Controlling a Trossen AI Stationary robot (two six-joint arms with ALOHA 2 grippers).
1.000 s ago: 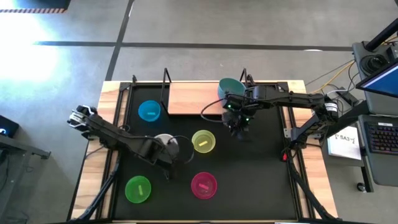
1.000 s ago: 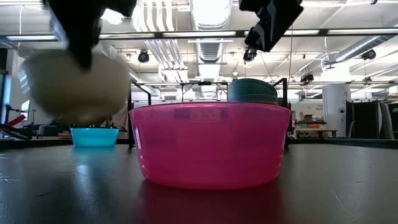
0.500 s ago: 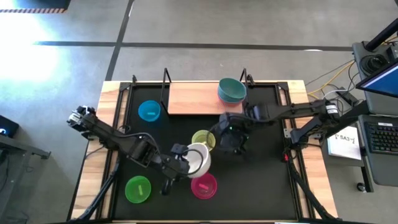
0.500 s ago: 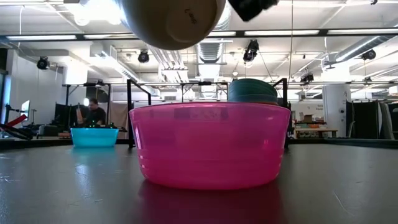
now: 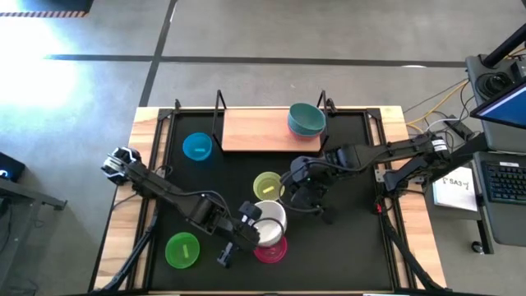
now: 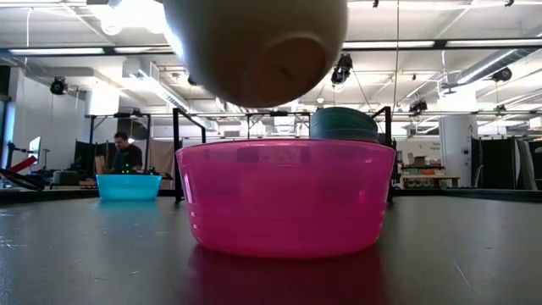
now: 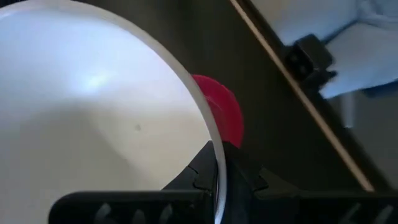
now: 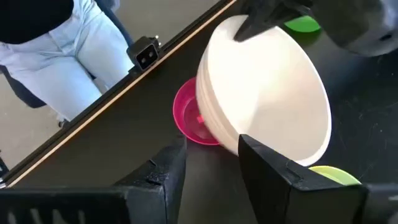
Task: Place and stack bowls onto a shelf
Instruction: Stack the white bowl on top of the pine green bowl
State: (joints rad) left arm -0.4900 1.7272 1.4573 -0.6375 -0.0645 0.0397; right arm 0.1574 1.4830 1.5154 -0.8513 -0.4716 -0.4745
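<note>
High view: the left gripper (image 5: 249, 224) is clamped on the rim of the white bowl (image 5: 268, 219), holding it in the air directly over the magenta bowl (image 5: 271, 248), which sits on the black mat (image 5: 345, 238). From table height the white bowl (image 6: 255, 47) hangs tilted just above the magenta bowl (image 6: 285, 197), not touching it. The right gripper (image 5: 302, 197) hovers just beside the white bowl, its fingers apart and holding nothing. The yellow bowl (image 5: 266, 186) lies between the white bowl and the shelf (image 5: 255, 130). A teal bowl (image 5: 305, 120) rests on the shelf's end nearest the right arm. The blue bowl (image 5: 197, 146) sits on the mat beside the shelf's other end, the green bowl (image 5: 182, 250) well apart from it.
</note>
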